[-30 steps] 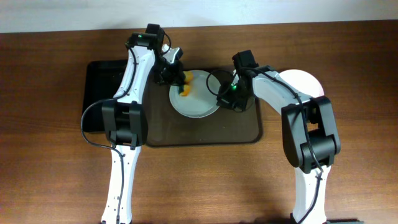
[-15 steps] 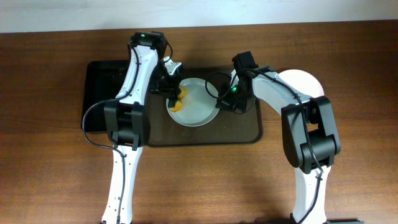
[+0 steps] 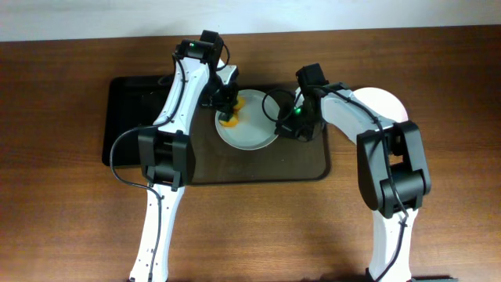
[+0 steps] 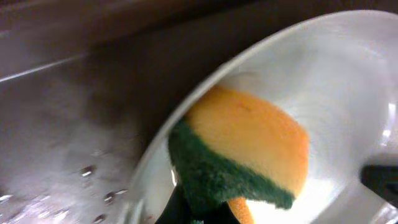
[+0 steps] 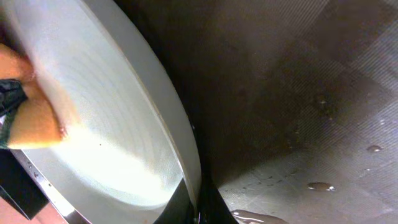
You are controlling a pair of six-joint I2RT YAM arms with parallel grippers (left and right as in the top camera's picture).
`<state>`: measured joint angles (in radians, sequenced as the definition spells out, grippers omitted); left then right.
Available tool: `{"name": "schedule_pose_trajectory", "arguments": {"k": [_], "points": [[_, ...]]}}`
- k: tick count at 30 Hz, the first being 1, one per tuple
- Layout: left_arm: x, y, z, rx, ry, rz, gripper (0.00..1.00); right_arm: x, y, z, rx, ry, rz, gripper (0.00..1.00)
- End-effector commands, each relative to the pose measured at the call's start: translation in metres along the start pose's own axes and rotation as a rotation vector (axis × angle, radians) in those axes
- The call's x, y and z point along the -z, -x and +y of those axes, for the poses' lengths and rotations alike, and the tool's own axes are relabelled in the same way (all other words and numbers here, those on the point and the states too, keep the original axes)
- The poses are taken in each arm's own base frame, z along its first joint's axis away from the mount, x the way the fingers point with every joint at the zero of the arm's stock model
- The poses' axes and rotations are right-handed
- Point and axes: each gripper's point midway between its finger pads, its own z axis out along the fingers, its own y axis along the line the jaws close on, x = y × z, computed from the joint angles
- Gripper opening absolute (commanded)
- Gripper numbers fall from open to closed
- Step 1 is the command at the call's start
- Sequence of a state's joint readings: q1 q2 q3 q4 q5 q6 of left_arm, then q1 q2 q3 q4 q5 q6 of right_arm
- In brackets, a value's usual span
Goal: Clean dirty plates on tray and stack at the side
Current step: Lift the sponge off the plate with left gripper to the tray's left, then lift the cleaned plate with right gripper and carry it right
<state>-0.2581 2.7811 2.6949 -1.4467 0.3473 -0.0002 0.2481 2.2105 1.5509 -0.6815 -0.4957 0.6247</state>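
Observation:
A white plate [image 3: 252,125] sits on the dark brown tray [image 3: 297,164]. My right gripper [image 3: 286,121] is shut on the plate's right rim [image 5: 186,168]. My left gripper [image 3: 228,108] is shut on an orange and green sponge [image 3: 230,120] and presses it on the plate's left part; in the left wrist view the sponge [image 4: 249,155] lies on the plate [image 4: 348,81]. In the right wrist view the sponge [image 5: 31,118] shows at the far side of the plate. Another white plate [image 3: 387,104] lies on the table to the right of the tray, partly under my right arm.
A smaller black tray [image 3: 129,117] lies left of the brown tray. The brown tray's floor is wet, with water drops [image 5: 320,185]. Bare wooden table [image 3: 258,227] lies in front of the trays.
My left gripper has moved the sponge back up and to the right over the plate. The plate shifted slightly right. My right gripper keeps its hold on the rim.

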Motion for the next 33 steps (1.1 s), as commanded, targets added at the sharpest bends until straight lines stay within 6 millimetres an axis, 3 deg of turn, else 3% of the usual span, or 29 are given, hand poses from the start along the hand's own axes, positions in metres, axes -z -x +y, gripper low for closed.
{"name": "schedule_pose_trajectory", "arguments": {"k": [1,4,7,10,14,18,25,28,33], "points": [[-0.039,-0.014,-0.016,0.006,-0.168,0.083,0.01,-0.015,-0.008,-0.026,-0.010,-0.087,0.017,0.04],[-0.018,-0.007,-0.026,-0.010,-0.367,0.038,0.00,-0.015,-0.008,-0.026,-0.010,-0.087,0.018,0.04],[0.015,0.000,-0.011,0.045,-0.477,-0.015,0.01,-0.015,-0.009,-0.026,-0.010,-0.087,0.019,0.04],[0.046,0.001,0.011,0.081,-0.473,-0.054,0.01,-0.015,-0.010,-0.027,-0.009,-0.090,0.023,0.04],[0.086,0.001,0.021,0.055,-0.449,-0.121,0.00,-0.013,-0.010,-0.024,0.019,-0.084,0.023,0.04],[0.128,0.008,0.021,0.001,-0.371,-0.224,0.01,0.016,-0.005,-0.011,0.111,-0.091,-0.038,0.04],[0.122,0.002,0.053,0.087,-0.091,-0.181,0.01,0.110,-0.004,-0.017,0.189,-0.412,-0.312,0.04],[0.117,0.002,0.046,0.074,-0.062,-0.168,0.00,0.149,-0.009,-0.012,0.249,-0.588,-0.473,0.04],[0.104,0.001,0.034,0.019,0.056,-0.134,0.00,0.194,-0.025,0.005,0.323,-0.881,-0.748,0.04]]}}
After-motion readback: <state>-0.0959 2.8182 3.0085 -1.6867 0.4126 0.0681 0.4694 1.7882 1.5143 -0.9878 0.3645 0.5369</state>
